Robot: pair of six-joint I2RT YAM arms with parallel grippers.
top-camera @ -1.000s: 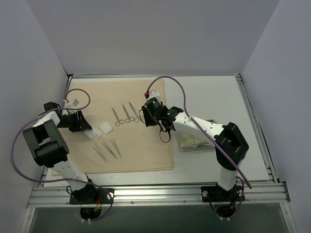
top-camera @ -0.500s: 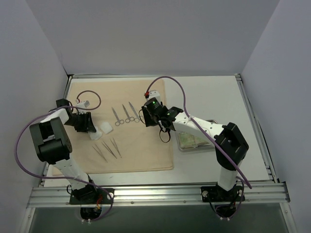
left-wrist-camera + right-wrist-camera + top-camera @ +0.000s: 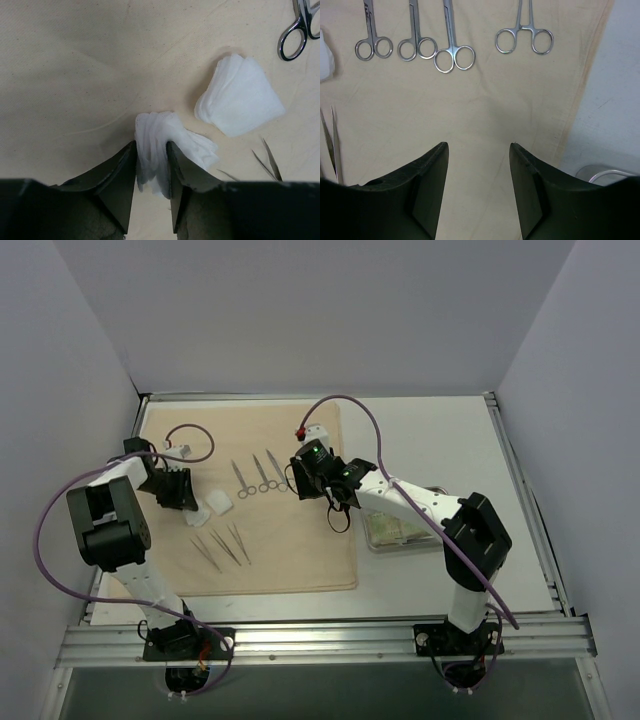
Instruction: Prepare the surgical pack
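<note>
The large beige cloth (image 3: 290,550) lies spread flat on the left of the table. Several steel forceps (image 3: 260,476) lie in a row on it, with tweezers (image 3: 225,546) nearer me. My left gripper (image 3: 188,500) (image 3: 151,144) is shut on a folded white gauze pad (image 3: 155,135) resting on the cloth. A second gauze pad (image 3: 240,100) (image 3: 219,503) lies just beside it. My right gripper (image 3: 302,483) (image 3: 477,145) is open and empty above the cloth, below the forceps (image 3: 454,57). The steel tray (image 3: 372,540) holds pale green packets (image 3: 396,528) right of the cloth.
The cloth's right edge (image 3: 580,110) runs under my right gripper, with bare white table (image 3: 620,100) beyond. Tweezer tips (image 3: 267,160) lie close to my left fingers. White walls close in the table on three sides.
My left gripper has moved right along the cloth to the nearer gauze pad. The right arm has not moved.
</note>
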